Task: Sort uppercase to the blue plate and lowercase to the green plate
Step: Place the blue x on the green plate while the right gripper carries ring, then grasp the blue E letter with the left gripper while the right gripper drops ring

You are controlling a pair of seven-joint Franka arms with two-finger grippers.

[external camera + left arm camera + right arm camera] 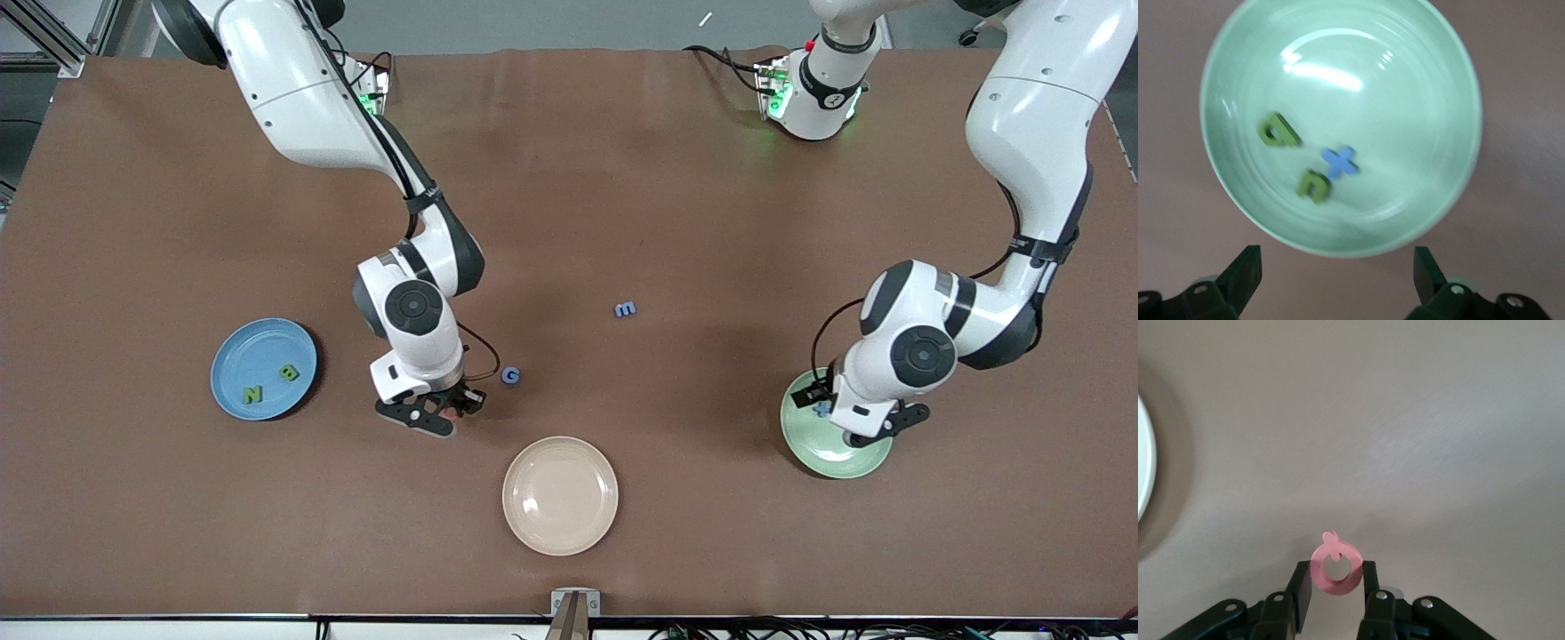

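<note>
My right gripper [442, 416] is shut on the pink-red Q [1335, 568], low over the table between the blue G [510, 375] and the blue plate. The blue plate [244, 351] toward the right arm's end holds the green N [252, 394] and green B [288, 372]. The blue m [625, 309] lies mid-table. My left gripper [867, 428] hangs open and empty over the green plate [827, 467]. In the left wrist view that plate [1451, 67] holds the blue x [1339, 162], green u [1313, 185] and green q-like letter [1278, 130]; the gripper [1337, 273] is over its rim.
The beige plate [560, 494] sits nearest the front camera at mid-table; its rim [1143, 467] shows at the edge of the right wrist view. A small metal bracket [575, 603] stands at the table's front edge.
</note>
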